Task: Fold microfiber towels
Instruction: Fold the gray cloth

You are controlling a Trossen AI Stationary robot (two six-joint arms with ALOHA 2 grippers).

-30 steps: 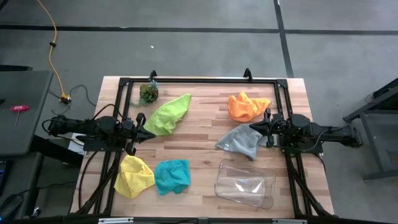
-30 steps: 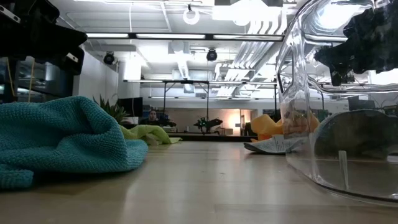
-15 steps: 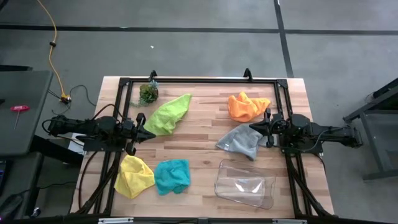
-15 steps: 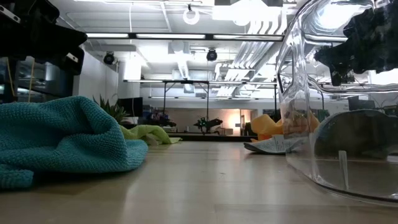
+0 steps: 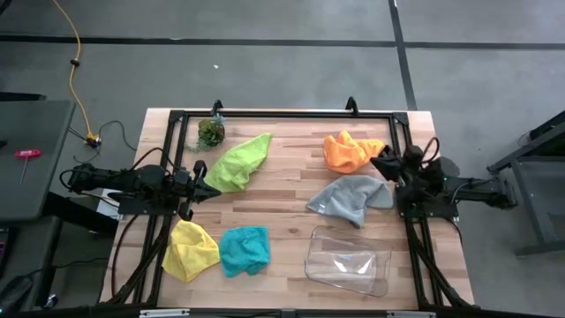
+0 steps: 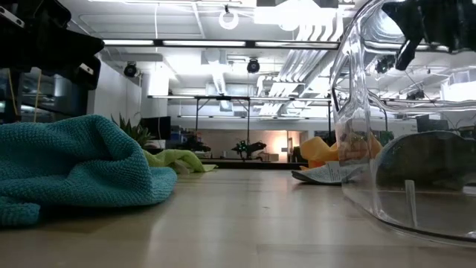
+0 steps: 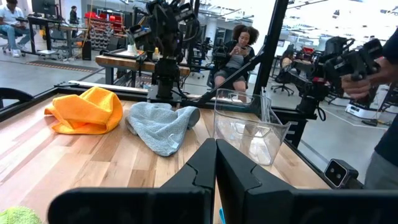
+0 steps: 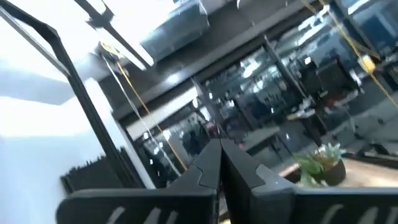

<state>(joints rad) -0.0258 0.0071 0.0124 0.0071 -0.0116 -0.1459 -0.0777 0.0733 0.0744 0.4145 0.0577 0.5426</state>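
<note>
Five towels lie crumpled on the wooden table: lime green (image 5: 240,161), orange (image 5: 350,150), grey (image 5: 346,200), yellow (image 5: 192,251) and teal (image 5: 244,250). My left gripper (image 5: 213,188) is shut and empty at the left side, beside the lime green towel's near end. My right gripper (image 5: 376,162) is shut and empty, raised between the orange and grey towels at the right side. Its wrist view (image 8: 219,149) looks up into the room. The left wrist view (image 7: 216,149) shows the orange towel (image 7: 87,112) and the grey towel (image 7: 161,124).
A clear plastic tray (image 5: 347,261) stands near the front edge, right of the teal towel. A small green leafy clump (image 5: 210,133) sits at the far left corner. A black frame (image 5: 282,113) borders the table. People show in the room beyond (image 7: 239,46).
My right gripper has risen from well above the grey towel's right part, gone toward the far edge and tipped upward. The grey towel's right part now shows uncovered. The left arm and the other towels have kept still.
</note>
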